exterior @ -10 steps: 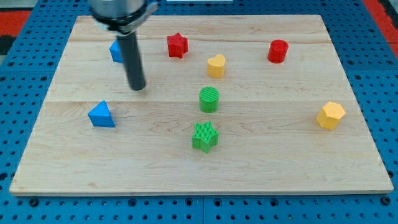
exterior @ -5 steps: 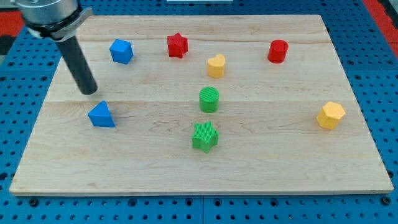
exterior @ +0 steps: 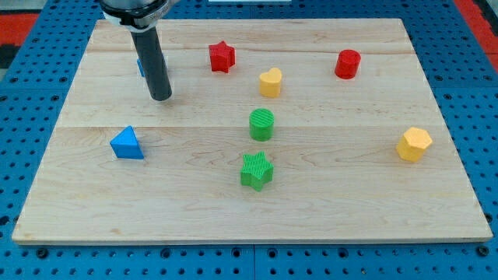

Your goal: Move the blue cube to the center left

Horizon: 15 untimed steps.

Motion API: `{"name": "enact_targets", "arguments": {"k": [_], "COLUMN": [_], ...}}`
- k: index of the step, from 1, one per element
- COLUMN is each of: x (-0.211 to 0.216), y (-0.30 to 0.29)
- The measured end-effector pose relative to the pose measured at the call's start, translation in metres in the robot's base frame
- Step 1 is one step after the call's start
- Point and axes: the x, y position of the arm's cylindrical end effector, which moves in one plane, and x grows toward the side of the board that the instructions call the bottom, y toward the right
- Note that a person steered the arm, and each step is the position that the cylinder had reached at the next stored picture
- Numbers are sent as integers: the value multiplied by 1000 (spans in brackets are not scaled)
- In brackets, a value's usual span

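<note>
The blue cube [exterior: 141,65] sits near the board's top left, mostly hidden behind my dark rod; only a sliver shows at the rod's left edge. My tip [exterior: 160,97] rests on the wood just below and slightly right of the cube. A blue triangular block [exterior: 127,144] lies at the center left, below and left of my tip.
A red star [exterior: 222,56], a yellow heart [exterior: 270,82] and a red cylinder [exterior: 348,64] lie along the top. A green cylinder [exterior: 262,124] and a green star [exterior: 256,169] sit mid-board. A yellow hexagonal block [exterior: 413,144] is at the right.
My rod swung left toward the board's left edge, then back right and up; it now covers the blue cube. No block has visibly moved.
</note>
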Motion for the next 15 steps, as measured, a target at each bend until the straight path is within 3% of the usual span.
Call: {"name": "enact_targets", "arguments": {"k": [2, 6, 8, 11, 12, 13, 15], "x": [-49, -95, -85, -15, -37, -36, -21], "y": [41, -48, -83, -67, -53, -94, -112]}}
